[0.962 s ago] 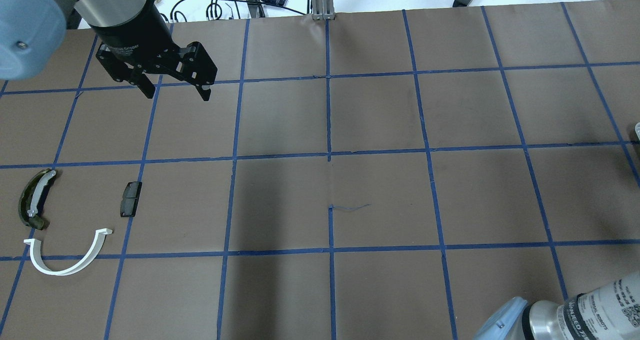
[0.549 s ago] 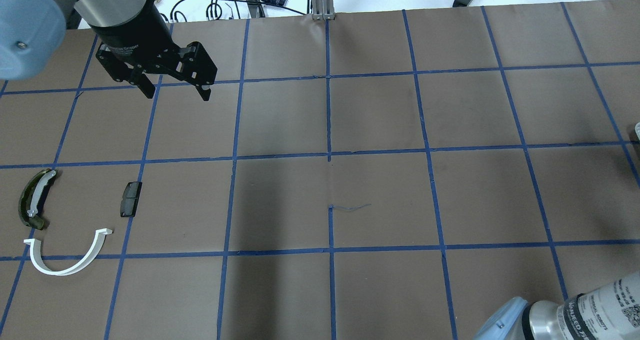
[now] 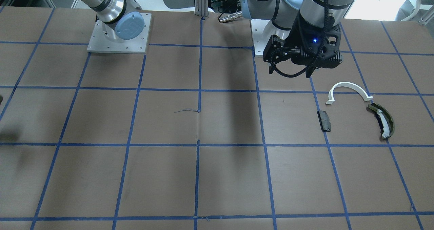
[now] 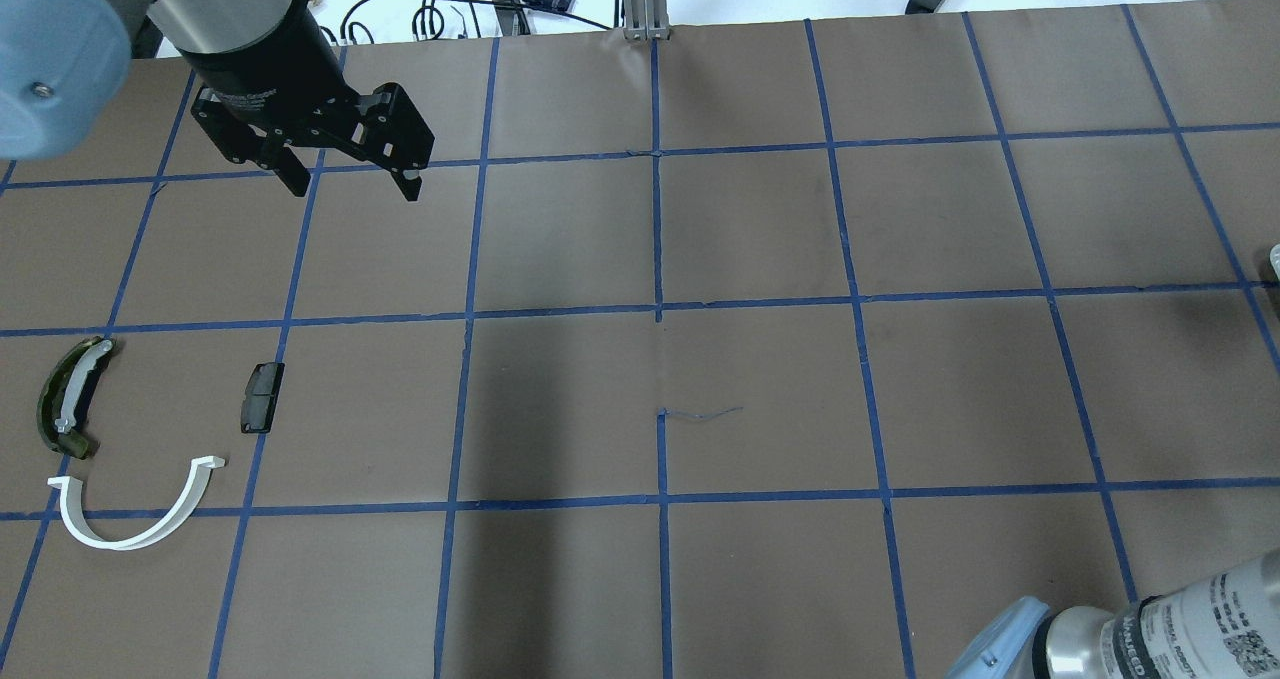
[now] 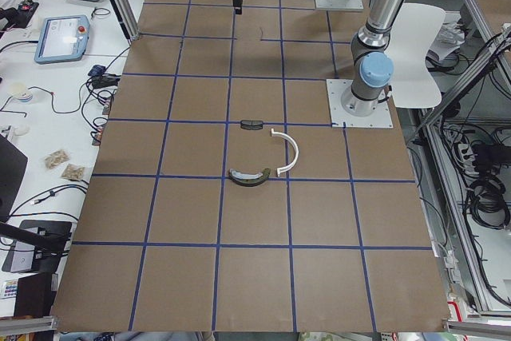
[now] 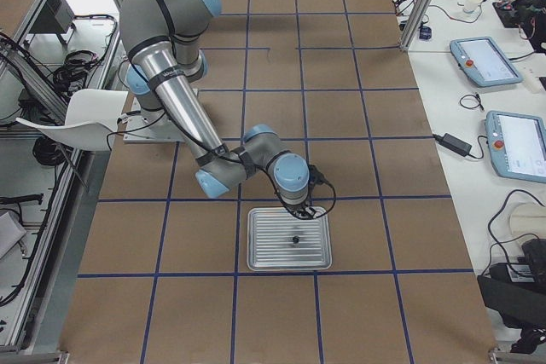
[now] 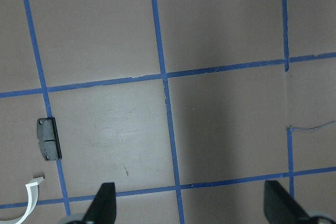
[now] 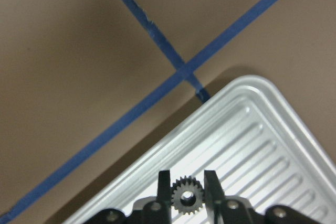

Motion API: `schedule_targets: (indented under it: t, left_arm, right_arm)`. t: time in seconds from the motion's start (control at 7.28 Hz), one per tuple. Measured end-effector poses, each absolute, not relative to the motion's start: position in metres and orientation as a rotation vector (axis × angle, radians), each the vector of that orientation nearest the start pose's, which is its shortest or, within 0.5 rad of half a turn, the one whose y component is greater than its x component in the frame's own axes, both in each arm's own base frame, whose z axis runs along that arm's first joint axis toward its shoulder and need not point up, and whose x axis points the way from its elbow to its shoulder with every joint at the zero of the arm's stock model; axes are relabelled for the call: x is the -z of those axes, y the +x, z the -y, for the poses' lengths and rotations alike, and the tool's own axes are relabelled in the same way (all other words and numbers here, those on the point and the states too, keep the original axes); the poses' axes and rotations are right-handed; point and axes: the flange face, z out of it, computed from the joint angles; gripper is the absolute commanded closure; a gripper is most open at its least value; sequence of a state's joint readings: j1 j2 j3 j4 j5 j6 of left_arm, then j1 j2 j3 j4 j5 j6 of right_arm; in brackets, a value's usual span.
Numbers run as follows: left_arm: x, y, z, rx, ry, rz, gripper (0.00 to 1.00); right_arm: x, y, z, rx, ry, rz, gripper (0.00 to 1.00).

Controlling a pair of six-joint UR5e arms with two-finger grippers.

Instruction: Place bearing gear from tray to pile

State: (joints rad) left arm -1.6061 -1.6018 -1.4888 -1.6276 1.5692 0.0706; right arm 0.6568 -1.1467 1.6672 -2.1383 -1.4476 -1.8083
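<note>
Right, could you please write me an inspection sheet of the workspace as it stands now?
Surface: brown paper table with a blue tape grid.
Job's things: bearing gear over the ribbed metal tray; white half-ring, dark pad and olive shoe lie apart on the left arm's side.
Clutter: a thin blue strand near the centre.
Grippers: right pincer shut on the gear; left pincer open, empty, above the table.
Cables: a black cable loops at the left pincer; other cables lie beyond the far edge.
Surroundings: teach pendants, white chair.
</note>
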Motion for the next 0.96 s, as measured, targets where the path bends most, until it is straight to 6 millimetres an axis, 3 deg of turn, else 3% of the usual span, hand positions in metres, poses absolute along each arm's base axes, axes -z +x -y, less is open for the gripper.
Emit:
schedule_targets:
  t: [0.14, 0.41, 0.69, 0.96]
  left_arm:
    - [-0.507, -0.151, 0.499, -0.010, 0.166, -3.139, 0.00]
    - [-0.507, -0.151, 0.499, -0.010, 0.166, -3.139, 0.00]
    - [-0.507, -0.151, 0.499, -0.010, 0.166, -3.139, 0.00]
    - [-0.507, -0.151, 0.499, -0.010, 0.166, -3.139, 0.00]
  right_arm:
    - [-0.297, -0.365, 0.508, 0.218, -1.342, -2.871, 1.00]
    - [-0.352, -0.259, 0.543, 0.240, -1.254, -2.903, 1.00]
    - [-0.362, -0.128, 0.579, 0.239, -1.167, -2.892, 1.00]
    - [-0.347, 0.001, 0.603, 0.239, -0.962, -2.900, 1.00]
